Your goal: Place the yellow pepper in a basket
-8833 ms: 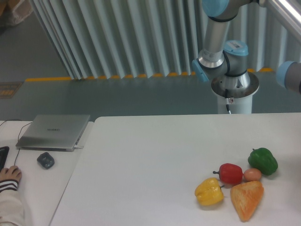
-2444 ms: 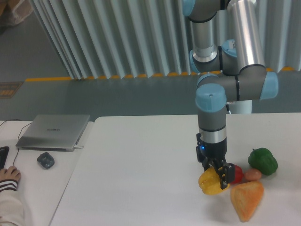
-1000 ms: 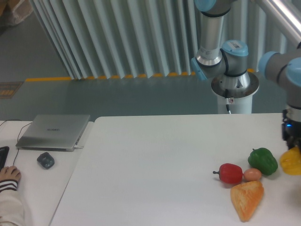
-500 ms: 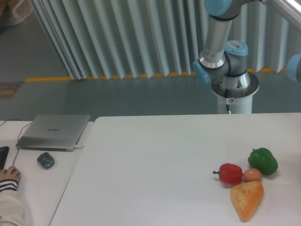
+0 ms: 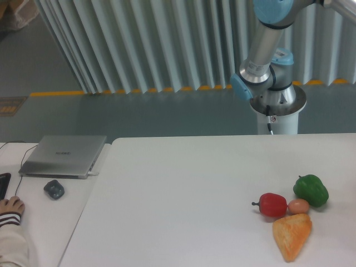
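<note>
The yellow pepper is out of view, and so is the basket. My gripper is out of the frame too; only the arm's base and a lower link show behind the table's far edge at the upper right.
On the white table at the right lie a red pepper, a small egg, a green pepper and an orange wedge. A laptop, a mouse and a person's hand are at the left.
The gripper carried the yellow pepper off the right edge of the picture. Since half a second ago the arm's lower link has swung slightly further right.
</note>
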Robot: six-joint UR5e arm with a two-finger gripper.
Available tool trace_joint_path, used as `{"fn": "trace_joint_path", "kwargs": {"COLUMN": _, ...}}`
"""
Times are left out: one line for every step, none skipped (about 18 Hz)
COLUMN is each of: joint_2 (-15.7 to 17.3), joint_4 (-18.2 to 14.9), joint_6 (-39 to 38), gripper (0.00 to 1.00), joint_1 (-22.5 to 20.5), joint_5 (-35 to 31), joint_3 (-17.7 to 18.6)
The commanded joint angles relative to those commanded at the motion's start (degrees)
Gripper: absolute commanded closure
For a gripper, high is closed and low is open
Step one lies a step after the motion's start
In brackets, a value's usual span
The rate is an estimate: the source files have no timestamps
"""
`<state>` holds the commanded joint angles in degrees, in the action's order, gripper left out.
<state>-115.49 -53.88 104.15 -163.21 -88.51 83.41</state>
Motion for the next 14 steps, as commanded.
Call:
{"fn": "trace_joint_path", "kwargs": {"joint_2": 0.0, "joint_4": 0.0, "joint_6": 0.0, "gripper": 0.15, "joint_1": 0.0, "joint_5": -0.09, "joint_3": 0.0}}
{"fn": "trace_joint_path", "kwargs": {"joint_2": 0.0, "joint_4": 0.0, "joint_6": -0.43, "gripper": 0.0, "joint_1": 0.09, "joint_5": -0.09, "joint_3": 0.09}}
{"fn": "trace_joint_path", "kwargs": {"joint_2": 0.0, "joint_4": 0.09, "joint_6": -0.53, "gripper": 0.0, "joint_1": 0.09, "joint_5": -0.09, "joint_3": 0.09}}
{"fn": "trace_joint_path", "kwargs": {"joint_2": 0.09, "joint_4": 0.0, "joint_6": -0.53, "gripper": 0.0, "joint_1": 0.17, "joint_5": -0.09, "joint_3": 0.09}}
{"fn": "trace_joint_path", "kwargs": {"joint_2": 0.17, "joint_4": 0.0, "joint_6": -0.61, "gripper": 0.0, "joint_1": 0.35, "joint_5": -0.09, "joint_3": 0.09}}
{"fn": "trace_joint_path", "kwargs": {"joint_2": 0.35, "joint_4": 0.0, "joint_6": -0.62, "gripper": 0.0, "joint_1": 0.52, "joint_5": -0.09, "joint_3": 0.26}}
{"fn": "trace_joint_path", "kwargs": {"joint_2": 0.44, "joint_4": 0.0, "joint_6": -0.62, "gripper": 0.0, "joint_1": 0.87, "joint_5": -0.09, "joint_3": 0.26}}
{"fn": "trace_joint_path", "kwargs": {"joint_2": 0.53, "joint_4": -0.09, "joint_6": -0.7, "gripper": 0.0, "joint_1": 1.31, "joint_5": -0.09, "joint_3": 0.26}}
{"fn": "trace_joint_path", "kwargs": {"joint_2": 0.61, "joint_4": -0.09, "joint_6": -1.14, "gripper": 0.0, "joint_1": 2.19, "joint_5": -0.26, "joint_3": 0.44}}
{"fn": "trace_joint_path", "kwargs": {"joint_2": 0.7, "joint_4": -0.17, "joint_6": -1.93, "gripper": 0.0, "joint_1": 2.98, "joint_5": -0.35, "joint_3": 0.53}}
{"fn": "trace_joint_path", "kwargs": {"joint_2": 0.96, "joint_4": -0.18, "joint_6": -3.41, "gripper": 0.0, "joint_1": 3.86, "joint_5": -0.35, "joint_3": 0.53}}
{"fn": "trace_joint_path", "kwargs": {"joint_2": 1.14, "joint_4": -0.35, "joint_6": -3.95, "gripper": 0.0, "joint_1": 4.13, "joint_5": -0.26, "joint_3": 0.53}}
{"fn": "trace_joint_path", "kwargs": {"joint_2": 1.32, "joint_4": -0.61, "joint_6": -3.78, "gripper": 0.0, "joint_1": 4.22, "joint_5": -0.35, "joint_3": 0.53}}
{"fn": "trace_joint_path", "kwargs": {"joint_2": 1.4, "joint_4": -0.7, "joint_6": -4.21, "gripper": 0.0, "joint_1": 4.74, "joint_5": -0.44, "joint_3": 0.61}}
